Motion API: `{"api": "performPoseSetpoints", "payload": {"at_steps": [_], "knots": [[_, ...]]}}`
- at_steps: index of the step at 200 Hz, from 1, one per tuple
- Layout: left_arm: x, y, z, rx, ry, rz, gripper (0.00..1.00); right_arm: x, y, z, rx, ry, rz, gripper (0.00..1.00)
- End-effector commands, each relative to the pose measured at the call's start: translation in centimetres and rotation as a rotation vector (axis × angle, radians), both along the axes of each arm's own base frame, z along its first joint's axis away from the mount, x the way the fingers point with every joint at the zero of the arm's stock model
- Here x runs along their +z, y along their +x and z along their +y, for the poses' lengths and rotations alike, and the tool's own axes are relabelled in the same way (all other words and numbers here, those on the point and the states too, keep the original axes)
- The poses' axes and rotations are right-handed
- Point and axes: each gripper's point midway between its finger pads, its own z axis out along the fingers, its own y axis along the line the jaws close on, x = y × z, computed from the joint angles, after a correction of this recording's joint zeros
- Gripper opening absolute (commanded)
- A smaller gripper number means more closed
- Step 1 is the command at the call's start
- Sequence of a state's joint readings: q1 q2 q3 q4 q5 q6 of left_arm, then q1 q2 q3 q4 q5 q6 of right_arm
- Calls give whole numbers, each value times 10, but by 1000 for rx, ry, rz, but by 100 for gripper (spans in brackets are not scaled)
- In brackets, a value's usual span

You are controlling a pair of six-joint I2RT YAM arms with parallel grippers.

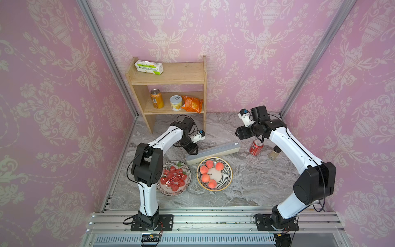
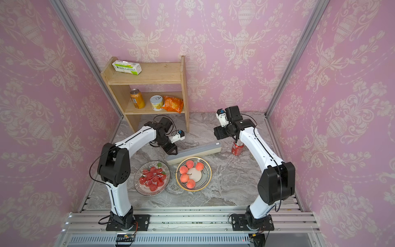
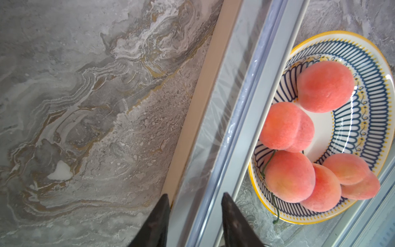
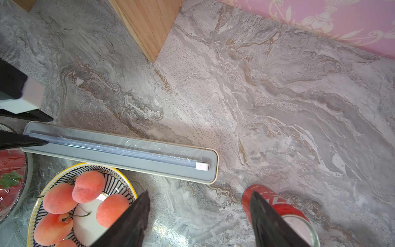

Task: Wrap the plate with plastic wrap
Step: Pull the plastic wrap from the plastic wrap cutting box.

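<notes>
While pink wallpaper (image 1: 42, 85) is enclosing the marble tabletop (image 1: 256, 188), the left gripper (image 3: 195, 195) is straddling the dispenser box (image 1: 213, 152), its grip unclear. The right gripper (image 4: 199, 193) is hanging spread near it.

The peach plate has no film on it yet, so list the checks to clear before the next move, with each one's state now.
1. Left fingers straddle the dispenser box's end: ok.
2. Left fingers pinching the plastic wrap: cannot tell.
3. Right fingers open and empty: ok.
4. Peach plate uncovered, beside the box: ok.
5. Cola can clear of the right fingers: ok.
</notes>
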State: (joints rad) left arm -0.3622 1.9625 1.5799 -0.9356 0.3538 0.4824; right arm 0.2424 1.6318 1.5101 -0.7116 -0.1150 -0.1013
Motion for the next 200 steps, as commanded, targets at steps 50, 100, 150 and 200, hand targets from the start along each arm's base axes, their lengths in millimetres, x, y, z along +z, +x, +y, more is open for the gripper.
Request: {"api": "performPoseSetpoints", "payload": {"at_steps": [50,100,150,200], "knots": [[-5,10,-11,3,-48,30,41,0,-5,-4,-18,7,-2,75],[-8,14,-15,4,-66,36,34,-1,-5,-3,-20,18,2,75],[-13,13,-14,-4,-54,44,23,0,-4,0,2,23,-4,75],[3,15,-14,-33,-75,-25,0,3,-3,21,163,32,-32,76]]}}
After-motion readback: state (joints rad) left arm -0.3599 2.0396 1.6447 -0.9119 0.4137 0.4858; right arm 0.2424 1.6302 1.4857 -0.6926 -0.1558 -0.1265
